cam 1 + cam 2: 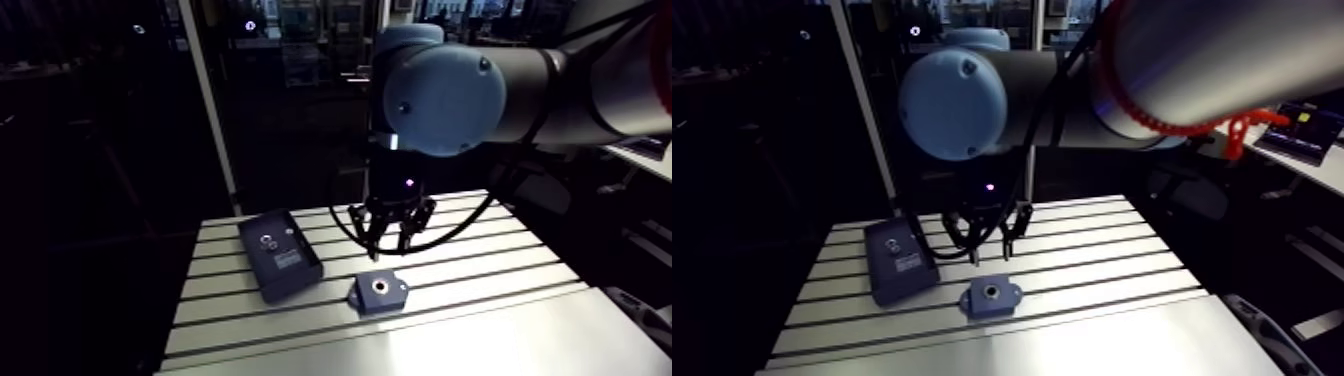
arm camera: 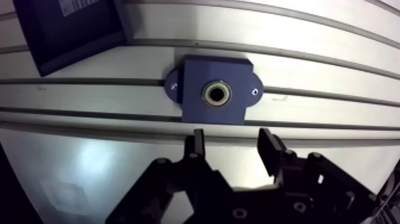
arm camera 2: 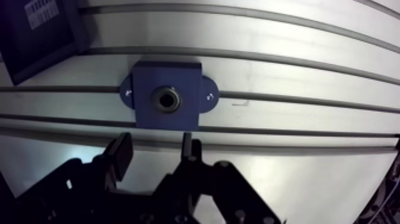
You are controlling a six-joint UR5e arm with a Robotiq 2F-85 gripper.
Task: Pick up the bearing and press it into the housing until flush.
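**A:** Starting on the left: what lies off that side of the jaws?

**B:** A dark rectangular box with a pale label (image 2: pixel 65 30), ahead of the fingers (image 2: pixel 195 146) and well out to their left. It sits on the slotted aluminium table (image 2: pixel 333 125). In the arm view a small round mark (image 1: pixel 268 240) shows on its top; I can't tell whether that is a loose part or only print.

**A:** And the bearing?

**B:** A bright metal ring (image 2: pixel 216 93) sits in the bore of the blue square housing block with two screw ears (image 2: pixel 196 110). It is straight ahead of the jaws, not between them. I take that ring for the bearing, though I can't say from above whether it is flush.

**A:** The gripper?

**B:** The black two-finger gripper (image 2: pixel 232 142) has its jaws spread, with nothing between them, and it is stopped just short of the housing.

**A:** So how should this step be done well?

**B:** Centre over the bore first, then come straight down. Bear evenly on the ring's rim — a cocked bearing would likely jam — and ease off once it is level with the blue face.
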